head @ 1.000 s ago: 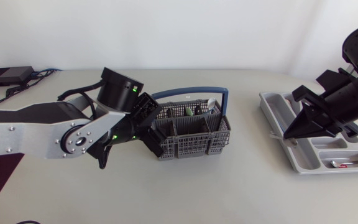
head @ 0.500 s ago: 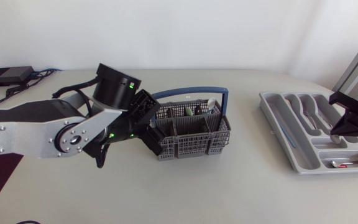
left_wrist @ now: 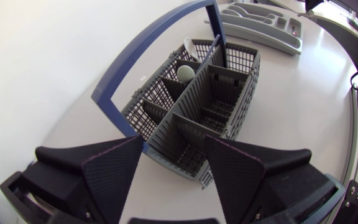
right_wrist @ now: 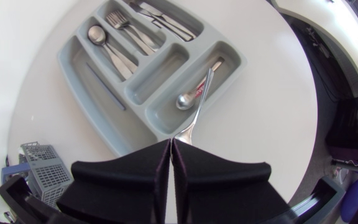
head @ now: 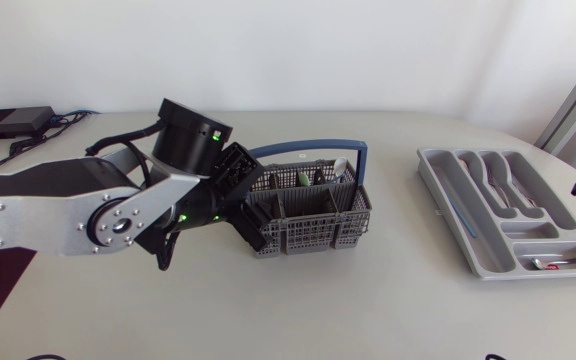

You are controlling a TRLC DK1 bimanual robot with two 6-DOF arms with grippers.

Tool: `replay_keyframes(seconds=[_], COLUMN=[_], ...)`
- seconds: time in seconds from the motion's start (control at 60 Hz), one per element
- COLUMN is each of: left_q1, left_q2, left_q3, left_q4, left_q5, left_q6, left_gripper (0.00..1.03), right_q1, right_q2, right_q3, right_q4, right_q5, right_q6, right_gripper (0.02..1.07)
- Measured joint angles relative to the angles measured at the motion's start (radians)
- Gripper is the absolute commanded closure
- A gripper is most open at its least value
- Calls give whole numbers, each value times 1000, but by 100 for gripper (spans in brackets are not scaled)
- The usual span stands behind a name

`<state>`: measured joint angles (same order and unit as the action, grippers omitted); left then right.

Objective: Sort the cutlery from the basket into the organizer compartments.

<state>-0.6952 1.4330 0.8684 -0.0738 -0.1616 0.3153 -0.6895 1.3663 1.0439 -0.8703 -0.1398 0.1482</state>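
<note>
Desk (head: 398, 310) surface, pale and plain, carries the basket (head: 313, 228) near the middle and the organizer (head: 446, 205) well apart from it, on our right side. The basket's long axis runs left to right across the desk, and its blue handle (head: 308, 150) arches along that axis. A few pieces of cutlery (head: 339, 168) stand upright in its far compartments, one of them a spoon with the bowl up.

Our left hand (left_wrist: 174, 142) is wide open and holds nothing. The end of the basket lies just ahead of the gap between its two fingers.

The organizer lies slanted on the desk. Spoons (right_wrist: 98, 37), forks (right_wrist: 122, 26) and knives (right_wrist: 161, 15) lie lengthwise in its long compartments.

Our right hand (right_wrist: 171, 142) hangs above the organizer's outer side, fingers pressed together on a silver utensil (right_wrist: 199, 102). The utensil's broad end sits at the fingertips. Its thin shaft points straight away from the hand, over the end compartment where a small spoon (right_wrist: 183, 101) lies.
</note>
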Motion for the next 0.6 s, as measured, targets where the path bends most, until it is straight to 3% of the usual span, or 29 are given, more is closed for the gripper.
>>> replay_keyframes(seconds=[0.25,0.6], left_q1=[0,6], left_q2=[-14,-51], left_q3=[0,0], left_q4=[0,0], left_q5=[0,0], left_q6=[0,0], left_gripper=[35,35], right_q1=[-56,-3], right_q2=[144,303], right_q3=[-1,6], right_q4=[91,164], right_q5=[11,13], right_q6=[-15,37], right_gripper=[101,99])
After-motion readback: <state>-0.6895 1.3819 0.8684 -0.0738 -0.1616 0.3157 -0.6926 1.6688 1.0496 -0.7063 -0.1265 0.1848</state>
